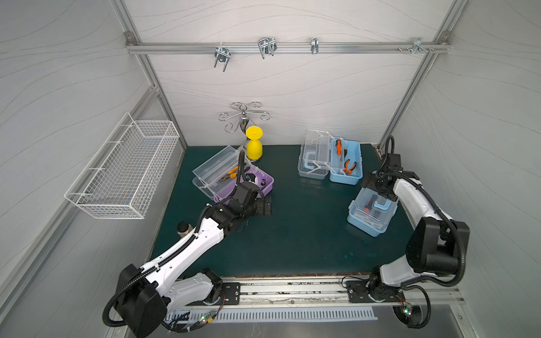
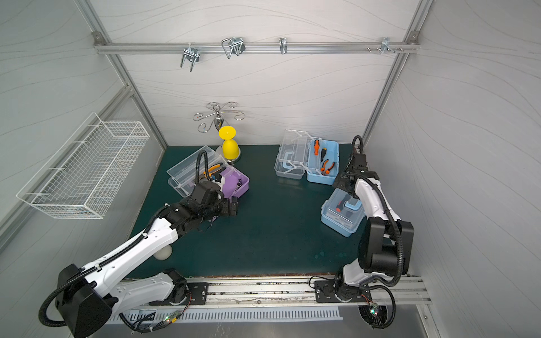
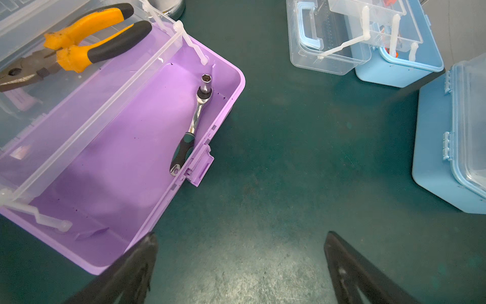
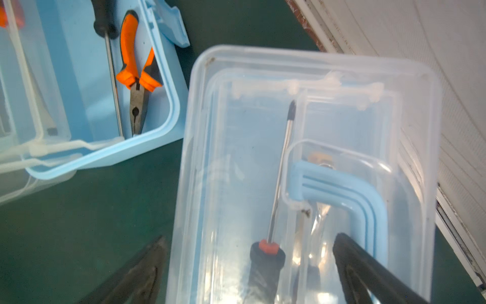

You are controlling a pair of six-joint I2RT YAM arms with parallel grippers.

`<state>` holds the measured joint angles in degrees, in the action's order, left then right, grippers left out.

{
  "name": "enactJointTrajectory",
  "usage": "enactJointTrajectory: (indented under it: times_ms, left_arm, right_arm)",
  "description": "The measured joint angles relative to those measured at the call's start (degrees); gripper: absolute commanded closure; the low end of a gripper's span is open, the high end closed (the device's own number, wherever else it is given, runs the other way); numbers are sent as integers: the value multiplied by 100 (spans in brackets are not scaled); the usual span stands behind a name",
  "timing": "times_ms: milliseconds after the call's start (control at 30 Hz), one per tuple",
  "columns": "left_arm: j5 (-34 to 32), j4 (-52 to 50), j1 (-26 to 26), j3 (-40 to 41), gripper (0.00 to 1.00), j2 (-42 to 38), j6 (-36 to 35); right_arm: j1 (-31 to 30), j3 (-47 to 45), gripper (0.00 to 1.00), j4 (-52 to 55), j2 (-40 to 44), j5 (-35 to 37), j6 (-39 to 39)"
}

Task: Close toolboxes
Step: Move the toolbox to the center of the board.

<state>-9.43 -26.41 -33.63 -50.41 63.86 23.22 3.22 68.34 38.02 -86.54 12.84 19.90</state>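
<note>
My left hand (image 3: 242,235) hangs wide and empty over the dark green tabletop (image 1: 292,234), just beside the latch side of the open purple plastic toolbox (image 3: 126,163). Its clear lid and tray lie tipped back on the far side, so a careless push from here would likely skid the light box instead of swinging the lid. My right hand (image 4: 249,237), equally wide and empty, hovers over the lidded light blue toolbox (image 1: 371,213), where a dropping finger might snag its blue handle (image 4: 342,187); the second light blue toolbox (image 1: 345,177) behind stands open.
</note>
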Motion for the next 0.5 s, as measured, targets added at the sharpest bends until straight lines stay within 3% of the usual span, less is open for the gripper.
enactJointTrajectory:
  times_ms: [333,500]
  left_arm:
    - [0,48,2,48,1,0,0]
    - [0,66,11,96,1,0,0]
  right_arm:
    - [-634,481,1,146,236,-57,-55]
    - [-855,752,13,-9,-140,-223,-146]
